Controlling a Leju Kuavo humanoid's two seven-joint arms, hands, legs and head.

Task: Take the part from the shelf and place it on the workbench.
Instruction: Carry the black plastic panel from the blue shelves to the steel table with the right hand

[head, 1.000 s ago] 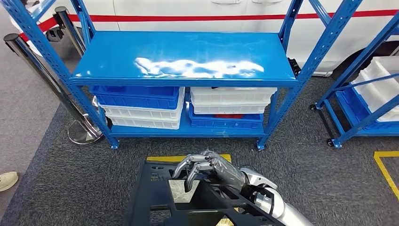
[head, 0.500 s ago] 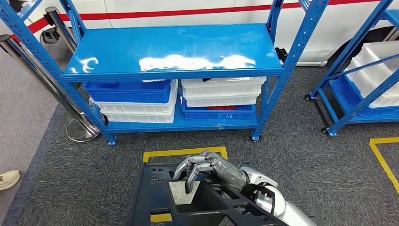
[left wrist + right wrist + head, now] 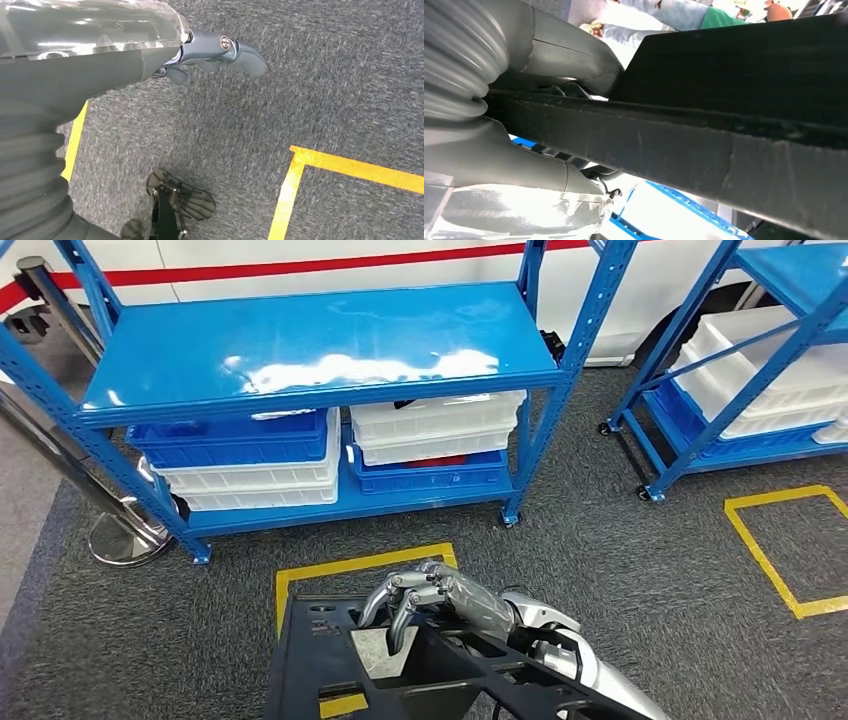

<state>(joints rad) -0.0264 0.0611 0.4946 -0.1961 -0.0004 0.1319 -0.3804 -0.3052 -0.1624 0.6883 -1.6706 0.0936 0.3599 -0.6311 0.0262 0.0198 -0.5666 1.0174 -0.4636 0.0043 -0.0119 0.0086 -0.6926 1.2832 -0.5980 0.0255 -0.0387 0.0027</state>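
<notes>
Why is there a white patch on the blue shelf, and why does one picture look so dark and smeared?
Head view: the white patch is ceiling light glaring off the glossy blue shelf. Right wrist view: the black part, gripped by the right hand, sits so near the lens that it looks dark and soft, while the background behind it is overexposed. Left wrist view: evenly lit carpet, slightly soft.

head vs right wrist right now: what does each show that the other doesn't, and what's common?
Head view alone: the blue shelf with stacked blue and white bins, a second shelf to the right, grey carpet with yellow floor markings, and the whole right hand curled over the top edge of the black part.

Right wrist view alone: a close look at the part's edge from underneath, and a person in the background.

Both: the right hand gripping the black part.
</notes>
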